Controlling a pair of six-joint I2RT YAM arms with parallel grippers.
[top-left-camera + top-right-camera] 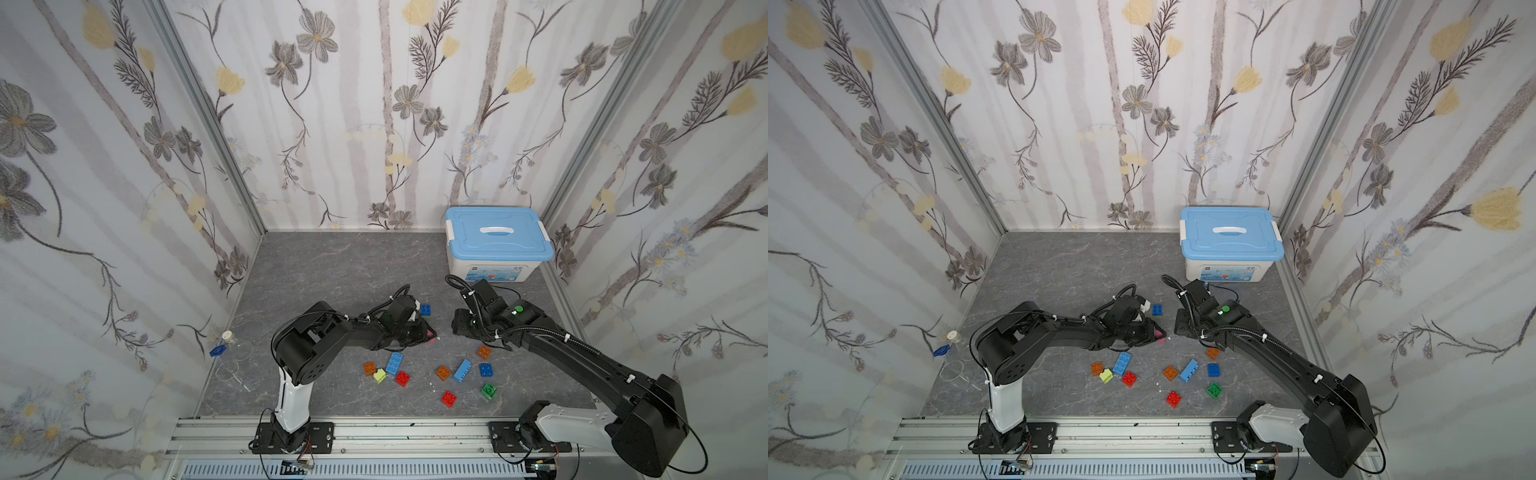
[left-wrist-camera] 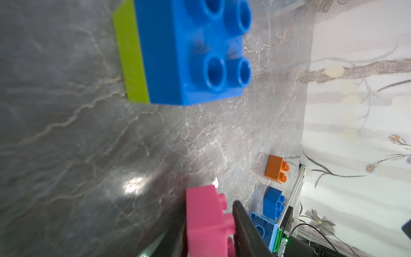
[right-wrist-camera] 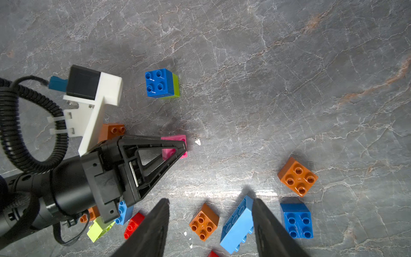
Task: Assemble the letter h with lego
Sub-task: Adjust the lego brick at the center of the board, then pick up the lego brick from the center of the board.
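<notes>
My left gripper [image 2: 210, 201] is shut on a pink brick [image 2: 204, 222], which rests low on the grey table [image 3: 266, 66]; the right wrist view shows the same pink brick [image 3: 173, 138] at the left gripper's [image 3: 185, 148] tips. Just beyond stands a blue brick [image 1: 425, 309] stacked on a lime one [image 2: 132, 55]. My right gripper [image 3: 210, 200] hangs open above an orange brick [image 3: 204, 221] and a long light-blue brick [image 3: 238, 224], holding nothing. Several loose lego bricks lie nearer the front, among them a red one [image 1: 449, 398] and a green one [image 1: 489, 390].
A white storage box with a light-blue lid [image 1: 496, 237] stands at the back right corner. A small blue piece [image 1: 217, 351] and a white cap [image 1: 226, 336] lie by the left wall. An aluminium rail [image 1: 374, 432] runs along the front edge.
</notes>
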